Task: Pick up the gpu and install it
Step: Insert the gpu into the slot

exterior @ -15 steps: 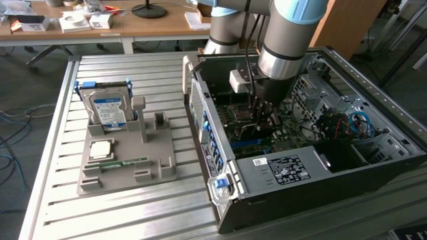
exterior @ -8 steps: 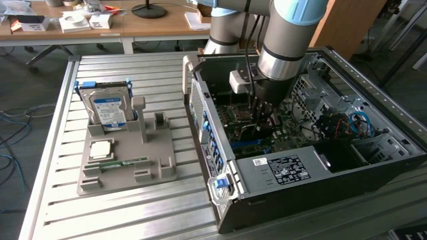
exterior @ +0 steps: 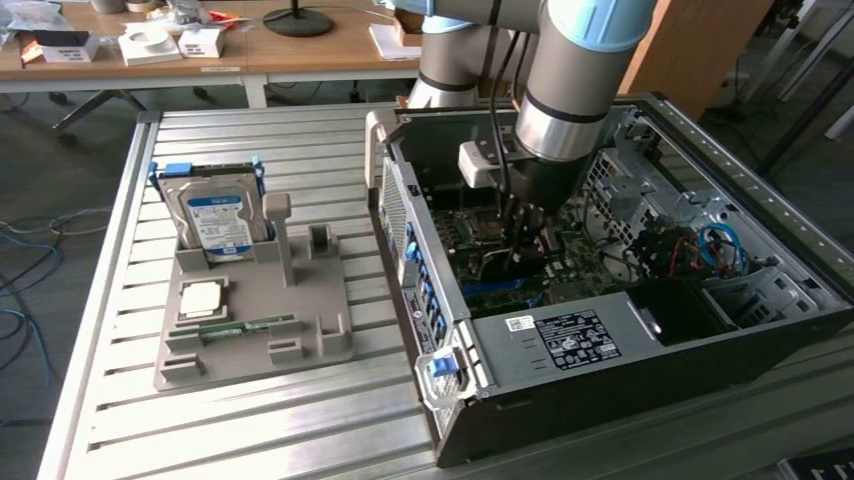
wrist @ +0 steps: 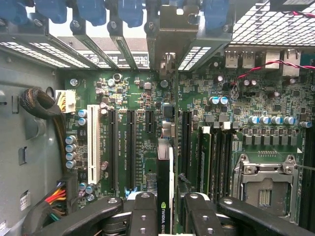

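The gpu (wrist: 165, 179) stands edge-on between my fingers (wrist: 142, 216), a thin dark card with a green-lettered label. Its metal bracket (wrist: 170, 34) reaches the rear slot openings of the open computer case (exterior: 561, 340). My gripper (wrist: 165, 219) is shut on the gpu and holds it just above the green motherboard (wrist: 138, 98), along the row of black expansion slots (wrist: 132, 147). I cannot tell whether the card's edge sits in a slot. In the exterior view my gripper (exterior: 523, 225) reaches down into the middle of the case.
On the exterior view's left a grey holder (exterior: 254, 340) carries a silver hard drive (exterior: 218, 215), a square processor chip (exterior: 203, 298) and a green memory stick (exterior: 247, 326). Inside the case are a white slot (wrist: 92, 142), the processor socket (wrist: 266, 187) and blue and red cables (exterior: 714, 250).
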Available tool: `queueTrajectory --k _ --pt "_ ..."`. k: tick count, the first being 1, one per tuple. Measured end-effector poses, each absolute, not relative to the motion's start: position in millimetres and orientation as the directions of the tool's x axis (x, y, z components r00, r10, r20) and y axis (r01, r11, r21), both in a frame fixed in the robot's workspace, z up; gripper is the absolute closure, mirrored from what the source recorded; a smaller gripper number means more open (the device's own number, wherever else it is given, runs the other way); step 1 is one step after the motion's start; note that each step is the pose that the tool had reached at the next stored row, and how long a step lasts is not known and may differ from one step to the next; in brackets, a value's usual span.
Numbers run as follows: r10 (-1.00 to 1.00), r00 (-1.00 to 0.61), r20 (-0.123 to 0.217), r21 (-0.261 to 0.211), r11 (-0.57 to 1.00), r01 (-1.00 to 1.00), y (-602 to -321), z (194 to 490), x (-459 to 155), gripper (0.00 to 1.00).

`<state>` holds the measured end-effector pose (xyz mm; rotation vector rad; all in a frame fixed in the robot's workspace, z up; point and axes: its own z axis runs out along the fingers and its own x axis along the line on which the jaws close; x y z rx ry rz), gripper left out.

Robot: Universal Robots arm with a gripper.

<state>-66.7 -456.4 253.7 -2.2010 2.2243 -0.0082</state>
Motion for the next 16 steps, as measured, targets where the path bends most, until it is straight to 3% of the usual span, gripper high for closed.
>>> queueTrajectory --k 13,15,16 --pt "-1.000 -0.015 -0.005 -0.012 0.015 -1.000 -456.8 253.4 -66.5 0.74" --pt "-1.000 -0.015 -0.005 -0.012 0.015 -1.000 -456.9 253.4 -66.5 0.73" --pt "-1.000 -0.015 -0.005 -0.012 0.015 -1.000 -456.9 253.4 -66.5 0.67"
